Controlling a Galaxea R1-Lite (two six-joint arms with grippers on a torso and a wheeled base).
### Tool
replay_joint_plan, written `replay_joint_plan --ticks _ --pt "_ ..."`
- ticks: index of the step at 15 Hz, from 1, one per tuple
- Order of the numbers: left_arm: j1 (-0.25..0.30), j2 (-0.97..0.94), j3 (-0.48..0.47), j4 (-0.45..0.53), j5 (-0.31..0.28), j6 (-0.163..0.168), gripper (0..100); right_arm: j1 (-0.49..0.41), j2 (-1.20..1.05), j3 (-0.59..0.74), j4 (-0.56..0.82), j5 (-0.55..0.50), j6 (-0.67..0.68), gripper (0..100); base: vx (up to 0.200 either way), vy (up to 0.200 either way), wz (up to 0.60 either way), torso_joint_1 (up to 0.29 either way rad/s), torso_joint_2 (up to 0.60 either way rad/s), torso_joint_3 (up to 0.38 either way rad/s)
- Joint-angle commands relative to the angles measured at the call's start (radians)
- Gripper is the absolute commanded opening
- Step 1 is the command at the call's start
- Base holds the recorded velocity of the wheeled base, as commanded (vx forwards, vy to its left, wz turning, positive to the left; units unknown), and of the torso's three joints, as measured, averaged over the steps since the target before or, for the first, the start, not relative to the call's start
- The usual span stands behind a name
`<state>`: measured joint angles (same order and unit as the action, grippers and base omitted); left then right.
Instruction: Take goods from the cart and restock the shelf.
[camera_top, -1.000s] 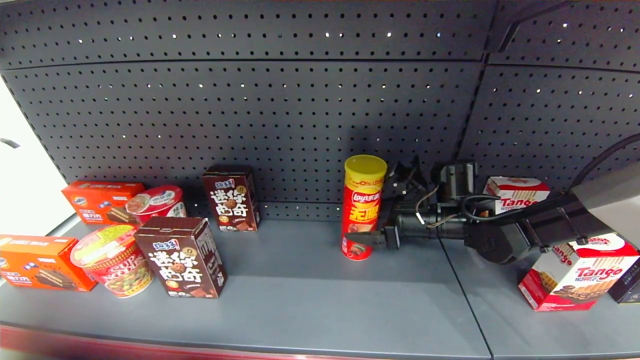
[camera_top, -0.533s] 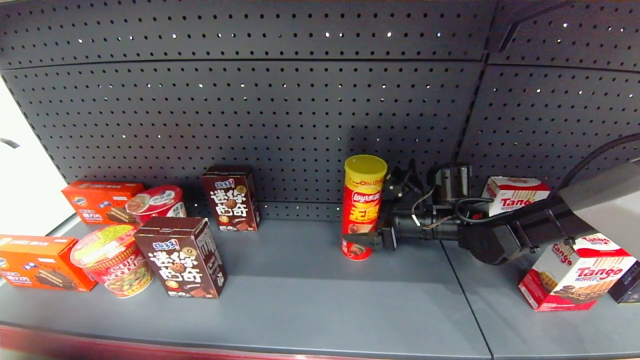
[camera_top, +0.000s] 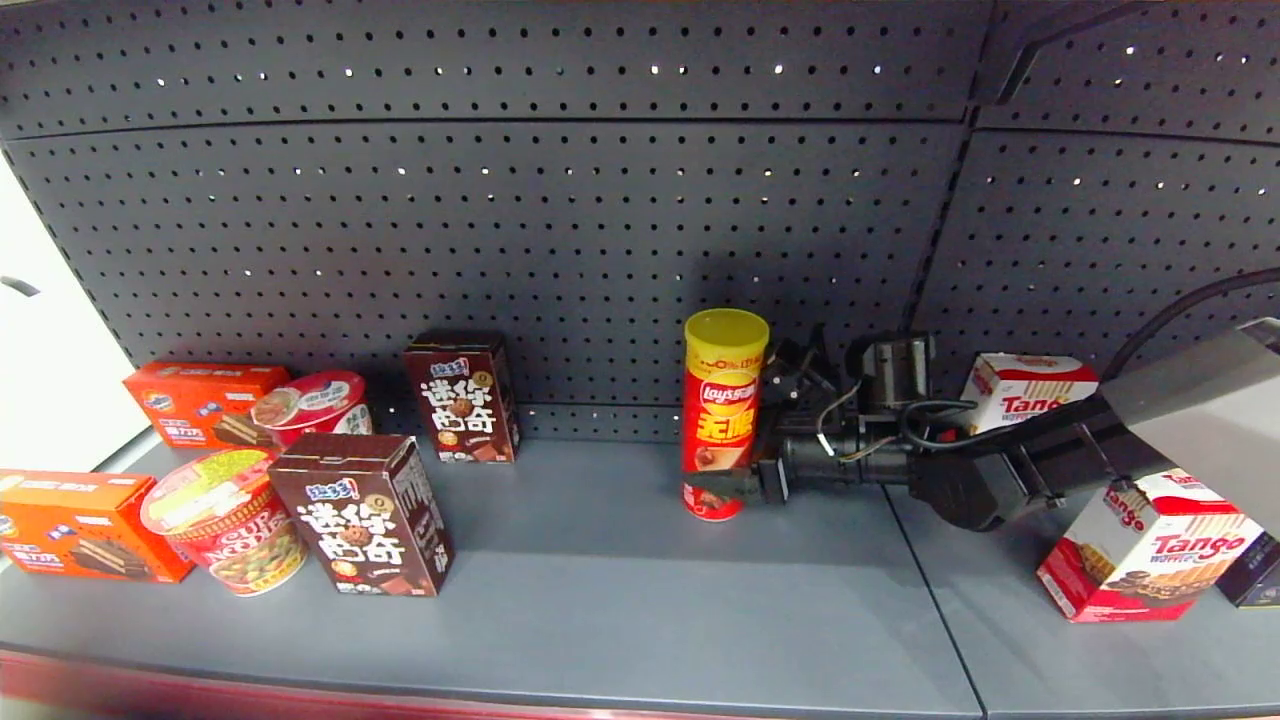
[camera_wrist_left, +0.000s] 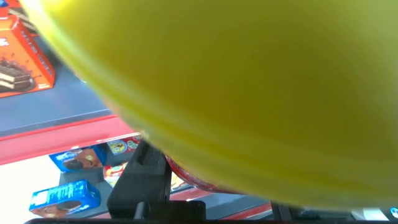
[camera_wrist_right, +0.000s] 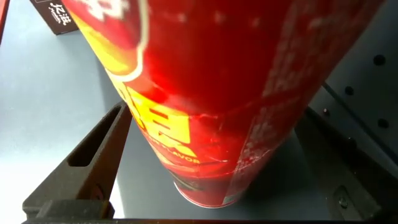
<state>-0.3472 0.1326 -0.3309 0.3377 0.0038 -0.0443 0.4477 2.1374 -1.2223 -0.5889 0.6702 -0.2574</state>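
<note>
The can of crisps (camera_top: 725, 410) stands upright on the shelf (camera_top: 620, 590), near the back wall and a little right of the middle, with its yellow lid on top. The right claw (camera_top: 714, 487) is open around the can's lower part, and its arm comes in level from 3 o'clock. In the right wrist view its fingers (camera_wrist_right: 93, 168) flank the red body low down. The base looks to be on the shelf.

At 9 o'clock from the can, well apart, a brown box (camera_top: 461, 395) stands against the back wall. Out at 8 o'clock are a second brown box (camera_top: 365, 515), two noodle cups (camera_top: 225, 520) and two orange boxes (camera_top: 205, 400). At 3 o'clock, beyond the wrist, is a wafer box (camera_top: 1030, 390). Another wafer box (camera_top: 1150, 545) sits at 4 o'clock, close to the forearm.

In the left wrist view a yellow lid (camera_wrist_left: 249, 87) sits right up against the left claw (camera_wrist_left: 144, 190). That claw is closed on it.

The step in hand looks like taking hold of this standing can. The next move would be to make sure the base is flat on the shelf, then close the claw. Once the claw has let go again, the arm should draw straight back toward 3 to 4 o'clock. The can is tall and narrow, so a dragging finger could tip it, and the arm has to stay off the nearby wafer boxes.
</note>
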Motion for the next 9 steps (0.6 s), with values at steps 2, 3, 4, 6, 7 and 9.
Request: replay_joint_plan --ticks 2,3,4,6,7,9 --pt "0.001 -0.002 0.003 0.000 0.001 0.000 0 0.000 0.001 0.001 -0.002 0.009 0.001 100 0.000 0.000 0.00 0.000 0.00 0.000" --pt "0.001 -0.002 0.004 0.000 0.001 0.000 0 0.000 0.002 0.001 -0.002 0.017 0.000 100 0.000 0.000 0.00 0.000 0.00 0.000" --pt "-0.001 -0.007 0.004 0.000 0.001 0.000 0 0.002 0.001 0.001 -0.002 0.009 0.001 0 0.000 0.000 0.00 0.000 0.00 0.000" --pt "0.001 -0.007 0.004 0.001 0.001 0.000 0 0.002 -0.001 0.004 -0.002 0.009 0.001 0 0.000 0.000 0.00 0.000 0.00 0.000" --pt "0.001 -0.007 0.006 0.001 0.001 0.000 0 0.002 -0.002 0.006 -0.002 0.009 0.001 0 0.000 0.000 0.00 0.000 0.00 0.000" --pt "-0.001 -0.007 0.006 0.001 0.001 0.000 0 0.002 -0.005 0.007 -0.002 0.009 0.001 0 0.000 0.000 0.00 0.000 0.00 0.000"
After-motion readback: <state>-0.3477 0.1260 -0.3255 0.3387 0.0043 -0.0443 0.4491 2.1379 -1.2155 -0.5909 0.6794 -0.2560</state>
